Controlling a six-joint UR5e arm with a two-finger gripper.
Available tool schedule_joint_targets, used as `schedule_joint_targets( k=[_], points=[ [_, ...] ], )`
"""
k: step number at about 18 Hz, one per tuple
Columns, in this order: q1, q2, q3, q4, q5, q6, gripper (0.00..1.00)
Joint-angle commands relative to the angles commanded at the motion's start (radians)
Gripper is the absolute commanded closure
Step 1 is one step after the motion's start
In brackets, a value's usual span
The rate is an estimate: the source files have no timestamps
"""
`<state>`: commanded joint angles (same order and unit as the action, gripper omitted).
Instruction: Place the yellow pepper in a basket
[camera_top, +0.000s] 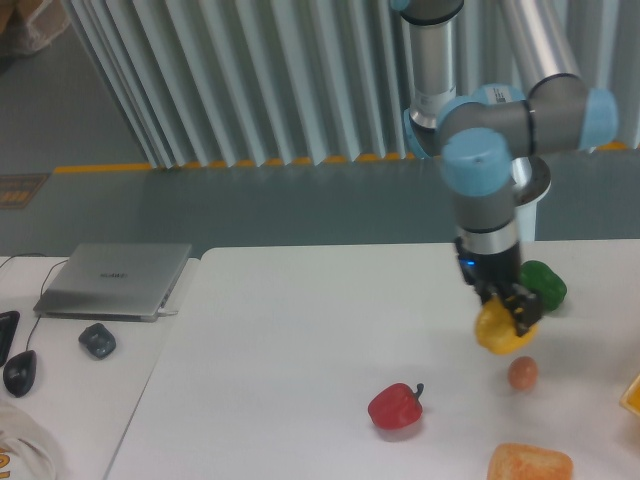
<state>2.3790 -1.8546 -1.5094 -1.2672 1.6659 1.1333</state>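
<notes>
Yellow pepper (499, 331): clamped in the gripper (513, 318), lifted clear of the counter (300, 340); its upper right side is covered by the dark jaws.
Gripper state: jaws closed on the yellow pepper; fingertip detail too small to resolve.
Green pepper (545, 283): at 1 o'clock from the yellow pepper, left part hidden behind the arm's wrist.
Egg-like brown item (522, 373): on the counter at 5 o'clock from the yellow pepper, near it.
Red pepper (395, 407): at 8 o'clock, well apart, dark stem up.
Orange textured item (529, 463): bottom cut off by the frame edge.
Yellow-orange corner (632, 394): right edge, mostly cut off; cannot tell what it is.
Laptop (115, 279): closed, far left.
</notes>
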Motion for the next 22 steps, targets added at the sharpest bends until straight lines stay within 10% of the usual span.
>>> schedule_joint_targets(
  k=[12,22],
  points=[
    [0.181,-0.051,0.009,0.204,0.003,0.118,0.56],
    [0.365,-0.097,0.018,0.242,0.002,0.434,0.55]
  ],
)
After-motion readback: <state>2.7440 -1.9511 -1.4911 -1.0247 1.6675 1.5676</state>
